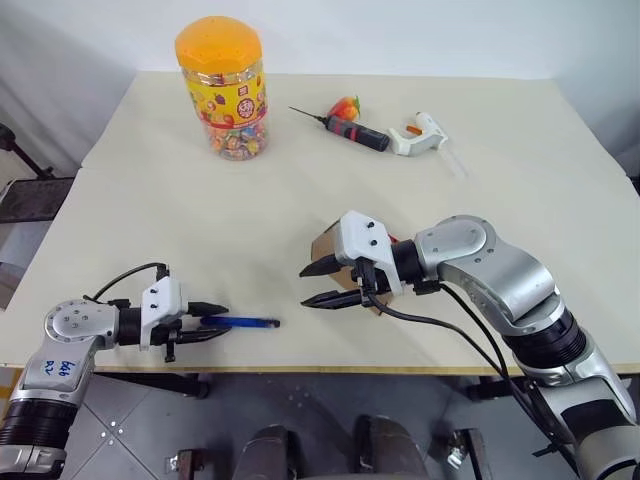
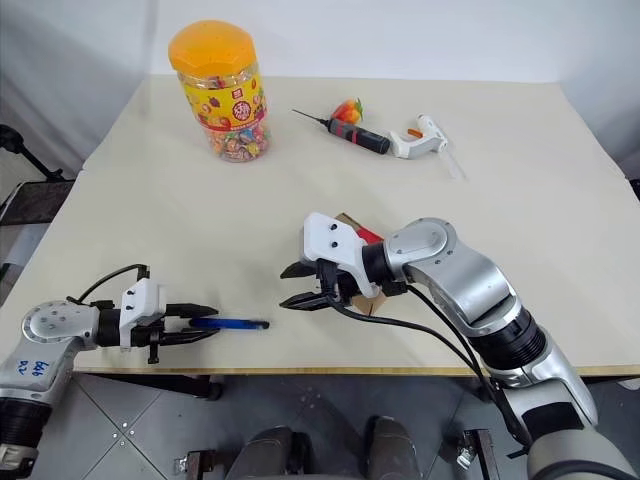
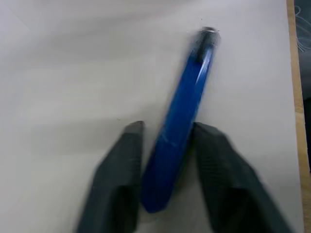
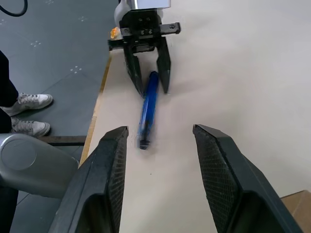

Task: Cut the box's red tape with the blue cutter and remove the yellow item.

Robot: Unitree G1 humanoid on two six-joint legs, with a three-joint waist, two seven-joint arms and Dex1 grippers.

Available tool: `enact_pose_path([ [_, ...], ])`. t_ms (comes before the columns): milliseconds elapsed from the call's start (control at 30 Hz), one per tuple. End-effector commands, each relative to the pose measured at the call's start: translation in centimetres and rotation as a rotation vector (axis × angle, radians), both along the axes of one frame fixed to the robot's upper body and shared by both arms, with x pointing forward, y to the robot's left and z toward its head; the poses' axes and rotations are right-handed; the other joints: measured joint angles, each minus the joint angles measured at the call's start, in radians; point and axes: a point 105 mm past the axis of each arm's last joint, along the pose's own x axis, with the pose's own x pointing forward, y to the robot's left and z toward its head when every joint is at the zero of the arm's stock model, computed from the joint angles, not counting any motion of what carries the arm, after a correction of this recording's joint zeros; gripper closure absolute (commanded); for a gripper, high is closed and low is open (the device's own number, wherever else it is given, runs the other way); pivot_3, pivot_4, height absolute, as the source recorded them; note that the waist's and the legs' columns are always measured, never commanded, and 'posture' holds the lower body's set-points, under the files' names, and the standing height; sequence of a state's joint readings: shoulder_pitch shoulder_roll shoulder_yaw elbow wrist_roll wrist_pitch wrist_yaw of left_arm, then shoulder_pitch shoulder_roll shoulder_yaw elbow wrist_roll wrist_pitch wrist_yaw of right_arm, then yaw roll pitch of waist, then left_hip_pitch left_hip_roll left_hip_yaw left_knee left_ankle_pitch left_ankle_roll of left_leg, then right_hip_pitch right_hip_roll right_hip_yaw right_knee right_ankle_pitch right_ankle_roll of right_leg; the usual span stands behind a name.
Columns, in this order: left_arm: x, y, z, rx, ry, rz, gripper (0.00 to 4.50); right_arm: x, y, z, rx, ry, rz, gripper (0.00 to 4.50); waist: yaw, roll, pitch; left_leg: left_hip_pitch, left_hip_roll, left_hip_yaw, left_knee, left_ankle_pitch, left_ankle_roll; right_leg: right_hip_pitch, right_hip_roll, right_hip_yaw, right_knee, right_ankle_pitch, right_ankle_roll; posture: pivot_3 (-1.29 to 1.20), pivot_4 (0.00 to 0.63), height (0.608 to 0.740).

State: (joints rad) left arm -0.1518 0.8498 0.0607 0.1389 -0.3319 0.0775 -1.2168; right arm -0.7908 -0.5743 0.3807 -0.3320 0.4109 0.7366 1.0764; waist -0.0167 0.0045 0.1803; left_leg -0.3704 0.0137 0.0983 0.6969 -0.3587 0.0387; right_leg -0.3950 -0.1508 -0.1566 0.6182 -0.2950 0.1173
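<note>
The cream table [image 1: 300, 200] is made of 2 panels, with a seam on its left; at its near edge the cutter [image 1: 240, 322] lies between the left gripper's [image 1: 205, 323] fingers, though I cannot tell if they clamp it; the right gripper [image 1: 318, 285] hovers open before the box [image 1: 326, 246]; farther off stand a candy jar [image 1: 222, 88], a black-and-red tool [image 1: 345, 126] and a white gun [image 1: 418, 133]; grey floor [image 4: 58, 43] and a person's shoes [image 4: 26, 114] lie beside the table.

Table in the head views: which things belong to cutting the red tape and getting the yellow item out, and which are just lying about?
Job:
blue cutter, between the left gripper fingers
box, behind the right gripper
red tape

Lying about:
candy jar
black-and-red tool
white glue gun
</note>
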Motion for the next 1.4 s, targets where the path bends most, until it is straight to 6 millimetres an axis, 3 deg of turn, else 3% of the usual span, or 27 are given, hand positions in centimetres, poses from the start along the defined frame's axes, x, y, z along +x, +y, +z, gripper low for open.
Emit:
enact_pose_path([
  [33,-1.4,0.1,-1.7,-0.015,0.194,0.006,4.17,0.0,-0.3,1.3,0.039,-0.043,-0.002,2.31,-0.006,0.000,0.000,0.000,0.000,0.000,0.000,0.000,0.000,0.000,0.000,0.000,0.000,0.000,0.000,0.00,0.150,0.740],
  [67,-1.4,0.1,-1.6,-0.024,0.217,0.012,4.47,0.0,-0.3,1.3,0.040,-0.043,-0.002,2.31,-0.009,0.000,0.000,0.000,0.000,0.000,0.000,0.000,0.000,0.000,0.000,0.000,0.000,0.000,0.000,0.00,0.150,0.740],
  [267,-1.9,0.1,-1.3,-0.081,0.620,0.173,4.49,0.2,-0.3,1.4,0.042,-0.044,-0.005,2.31,-0.011,0.000,0.000,0.000,0.000,0.000,-0.001,0.000,0.000,0.000,0.001,0.000,0.000,0.000,0.000,0.00,0.150,0.740],
  [333,-2.2,1.1,-2.7,0.017,0.800,0.300,3.83,0.2,-0.4,1.4,0.043,-0.042,-0.006,2.31,-0.010,0.000,0.000,0.000,0.000,0.000,-0.001,0.000,0.000,0.000,0.001,0.000,0.000,0.000,0.000,0.00,0.150,0.740],
  [400,-2.4,1.8,-3.7,0.081,0.862,0.361,3.34,0.2,-0.4,1.4,0.044,-0.042,-0.009,2.31,-0.010,0.001,0.000,0.000,0.000,0.000,-0.001,0.000,0.000,0.000,0.001,0.001,0.000,0.000,0.000,0.00,0.150,0.740],
  [600,-1.7,1.4,-2.4,-0.028,0.867,0.368,1.92,0.1,-0.4,1.4,0.047,-0.039,-0.010,2.31,-0.010,0.010,-0.006,0.005,0.001,0.005,-0.004,0.001,-0.002,0.000,0.002,0.003,0.000,-0.002,-0.001,0.00,0.150,0.740],
  [700,-1.1,1.8,-2.0,-0.035,0.769,0.353,1.27,0.0,-0.5,1.5,0.048,-0.038,-0.011,2.31,-0.010,0.010,-0.006,0.005,0.001,0.005,-0.004,0.003,-0.003,0.000,0.002,0.005,0.000,-0.002,-0.002,0.00,0.150,0.740],
  [767,0.2,1.6,-0.5,-0.119,0.548,0.301,0.79,-0.1,-0.6,1.5,0.051,-0.036,-0.009,2.31,-0.009,0.012,-0.006,0.006,0.001,0.005,-0.004,0.005,-0.004,0.000,0.001,0.006,0.000,-0.002,-0.002,0.00,0.150,0.740],
  [867,0.4,1.6,1.5,-0.164,0.225,0.205,0.07,-0.2,-0.8,1.4,0.048,-0.031,-0.003,2.31,-0.005,0.012,-0.006,0.005,0.001,0.004,-0.004,0.006,-0.004,0.000,-0.001,0.013,0.000,-0.002,-0.003,0.00,0.150,0.740],
  [1100,-0.1,1.9,2.1,-0.169,-0.069,0.243,0.03,-0.2,-1.0,1.3,0.044,-0.030,-0.003,2.31,-0.008,0.006,-0.003,0.000,0.001,0.004,-0.004,0.004,-0.003,-0.005,-0.006,0.015,0.000,-0.002,-0.003,0.00,0.150,0.740],
  [1400,-2.2,-0.1,4.7,-0.303,-0.283,0.292,0.03,0.0,-1.3,1.1,0.036,-0.027,-0.001,2.31,-0.011,0.001,0.000,-0.002,0.000,0.005,-0.005,-0.003,0.001,-0.006,-0.001,0.005,0.000,-0.001,-0.001,0.00,0.150,0.740],
])
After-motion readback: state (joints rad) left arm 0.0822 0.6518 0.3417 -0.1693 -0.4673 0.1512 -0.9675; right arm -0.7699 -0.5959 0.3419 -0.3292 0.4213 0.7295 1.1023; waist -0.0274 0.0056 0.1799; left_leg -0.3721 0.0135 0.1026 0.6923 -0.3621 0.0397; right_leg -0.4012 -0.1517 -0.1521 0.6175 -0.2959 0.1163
